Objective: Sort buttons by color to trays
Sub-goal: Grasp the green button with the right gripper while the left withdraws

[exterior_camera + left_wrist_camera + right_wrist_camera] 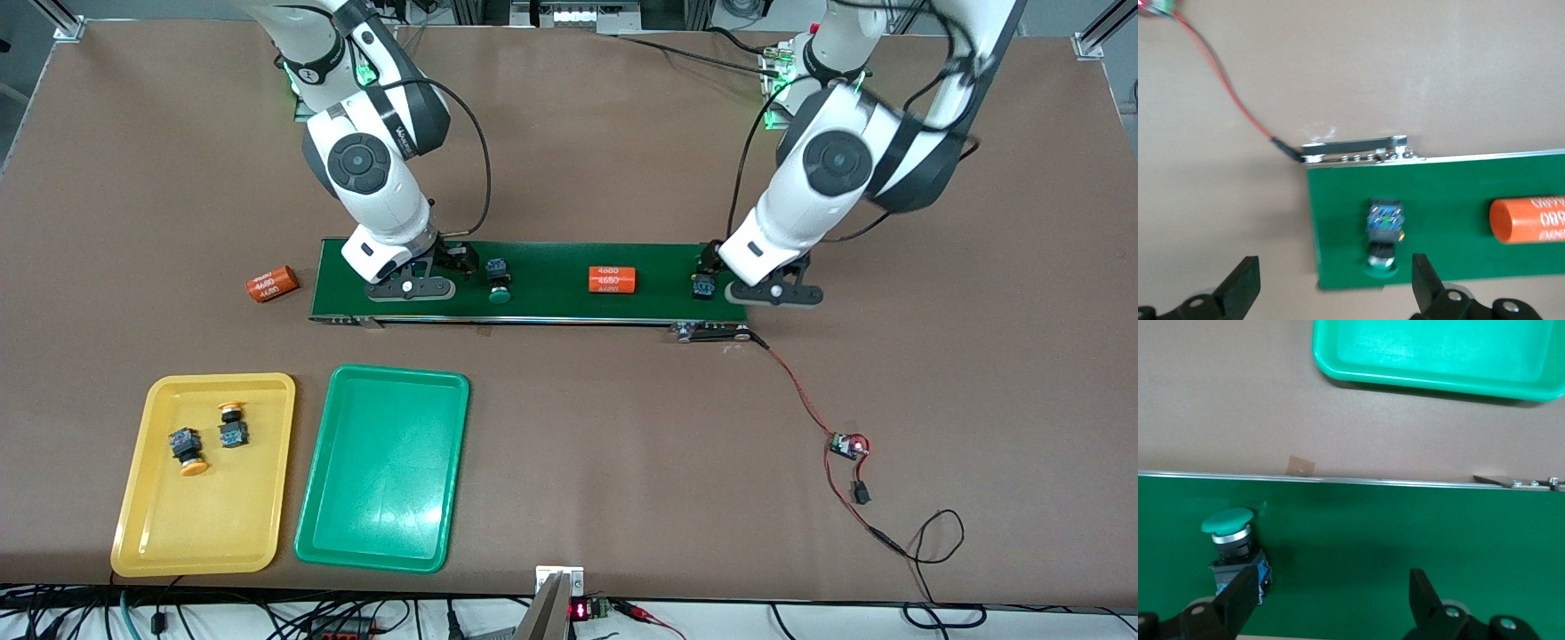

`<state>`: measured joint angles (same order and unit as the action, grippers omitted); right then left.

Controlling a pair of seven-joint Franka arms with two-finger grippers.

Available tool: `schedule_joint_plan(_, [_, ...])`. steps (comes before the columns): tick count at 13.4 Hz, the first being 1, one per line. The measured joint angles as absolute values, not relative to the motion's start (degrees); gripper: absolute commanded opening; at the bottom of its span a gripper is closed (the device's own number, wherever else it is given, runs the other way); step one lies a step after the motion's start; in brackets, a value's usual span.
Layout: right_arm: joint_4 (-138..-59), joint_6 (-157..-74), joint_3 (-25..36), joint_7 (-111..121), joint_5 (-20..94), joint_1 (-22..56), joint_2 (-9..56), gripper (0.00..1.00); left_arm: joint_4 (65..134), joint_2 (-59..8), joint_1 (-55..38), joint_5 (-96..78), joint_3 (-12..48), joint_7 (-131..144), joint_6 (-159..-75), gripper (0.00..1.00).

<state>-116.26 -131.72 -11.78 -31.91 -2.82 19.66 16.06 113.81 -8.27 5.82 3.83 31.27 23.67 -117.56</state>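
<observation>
Button (pixel 1237 543) on belt (pixel 1405 540) (cap toward camera).

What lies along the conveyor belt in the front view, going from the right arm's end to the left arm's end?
Right gripper → green button → orange cylinder → button at the belt's end → left gripper.

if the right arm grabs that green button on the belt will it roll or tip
The green button lies on its side on the belt; its blocky body probably stops rolling. The round cap looks wider than the body, so it may pivot if nudged. The open right pincer would likely hold best across the flat body sides.
</observation>
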Motion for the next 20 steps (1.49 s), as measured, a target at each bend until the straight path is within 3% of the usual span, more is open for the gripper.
schedule_joint_plan(6, [-116.28, -131.72, -11.79, -32.61, -2.82, 19.67, 16.24, 1.0, 110.57, 2.25, 1.23, 3.84, 14.65, 2.1, -106.39, 1.0])
schedule_joint_plan(9, [-116.34, -131.72, -11.79, -32.66, -2.82, 19.67, 16.57, 1.0, 99.47, 3.96, 0.63, 3.83, 9.31, -4.25, -93.06, 1.0])
schedule_joint_plan(12, [-116.47, -132.41, -11.82, -32.66, -2.83, 19.71, 17.69, 1.0, 93.52, 4.52, -2.61, 3.83, 2.78, -5.48, -88.89, 1.0])
schedule_joint_plan(20, [-117.86, -135.35, -12.0, -32.67, -2.89, 20.18, 19.73, 1.0, 88.32, -1.11, -3.88, 3.83, 0.64, -5.66, -89.87, 1.0])
